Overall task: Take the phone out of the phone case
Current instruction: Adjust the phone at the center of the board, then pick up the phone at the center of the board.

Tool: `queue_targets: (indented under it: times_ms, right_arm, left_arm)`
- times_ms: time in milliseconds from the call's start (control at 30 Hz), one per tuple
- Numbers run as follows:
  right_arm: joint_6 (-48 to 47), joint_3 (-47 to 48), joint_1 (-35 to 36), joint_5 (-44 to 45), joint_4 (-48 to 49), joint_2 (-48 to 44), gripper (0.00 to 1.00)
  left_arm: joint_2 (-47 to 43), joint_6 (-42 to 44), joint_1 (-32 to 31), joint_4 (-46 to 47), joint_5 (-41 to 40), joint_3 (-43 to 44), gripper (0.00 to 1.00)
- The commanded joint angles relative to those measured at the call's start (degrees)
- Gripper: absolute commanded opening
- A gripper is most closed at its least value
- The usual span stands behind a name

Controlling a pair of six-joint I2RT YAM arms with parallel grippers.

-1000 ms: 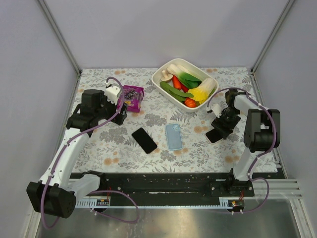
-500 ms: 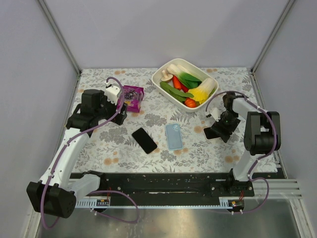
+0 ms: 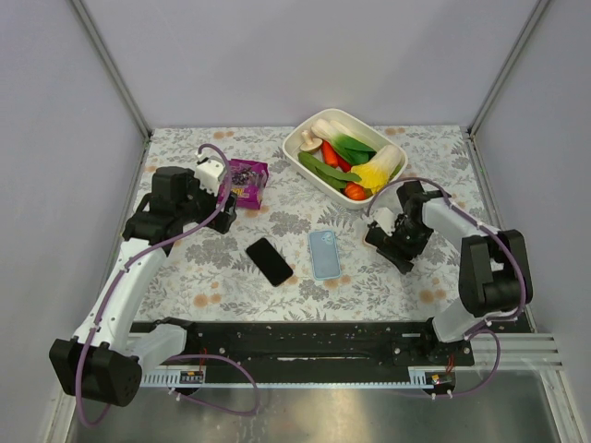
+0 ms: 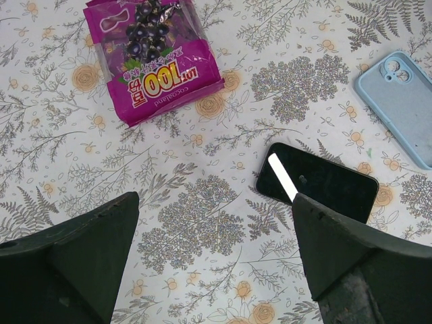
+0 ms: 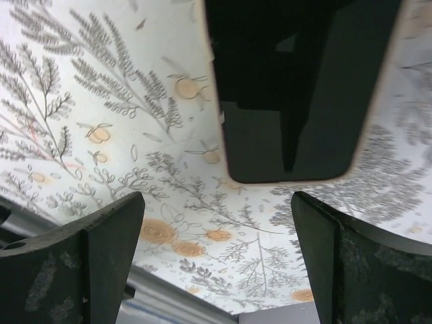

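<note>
2 phones: black phone (image 4: 317,182), pale-rimmed phone (image 5: 290,88). 1 light-blue phone case (image 4: 398,104). 1 purple bag (image 4: 152,57) reading "100", "cocoland". Left gripper (image 4: 216,260), right gripper (image 5: 216,260): jaws wide, empty.

A: Is anything legible on the table?

B: Only on the purple snack packet (image 4: 152,61); in the left wrist view its print stands upside down; the large yellow numerals read "100", and the letters beside them look like "LOT".

A: Any brand name?

B: A small line by the numerals seems to read "cocoland"; the letters are tiny, so I can't be sure of it; in the top view the same packet (image 3: 247,177) is too small to read.
</note>
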Motion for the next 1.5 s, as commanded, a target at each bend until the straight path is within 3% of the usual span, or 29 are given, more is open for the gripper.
queue_targets:
  times_ms: [0, 533, 733, 1100, 1467]
  right_arm:
    - [3.2, 0.1, 0.0, 0.7, 8.2, -6.2, 0.99]
    - [2.3, 7.3, 0.0, 0.6, 8.9, 8.1, 0.99]
    - [1.7, 7.7, 0.3, 1.8, 8.6, 8.9, 1.0]
    - [0.2, 2.9, 0.4, 2.8, 11.8, -0.4, 0.99]
    - [-4.4, 3.8, 0.4, 2.8, 10.0, 5.8, 1.0]
  left_arm:
    - [-1.4, 0.5, -0.2, 1.0, -0.6, 2.5, 0.99]
    - [-1.0, -0.1, -0.2, 1.0, -0.5, 3.5, 0.99]
    - [-0.1, -0.4, -0.1, 1.0, -0.4, 4.6, 0.99]
    - [1.2, -0.5, -0.2, 1.0, -0.1, 4.8, 0.99]
    - [1.0, -0.4, -0.2, 1.0, -0.2, 4.8, 0.99]
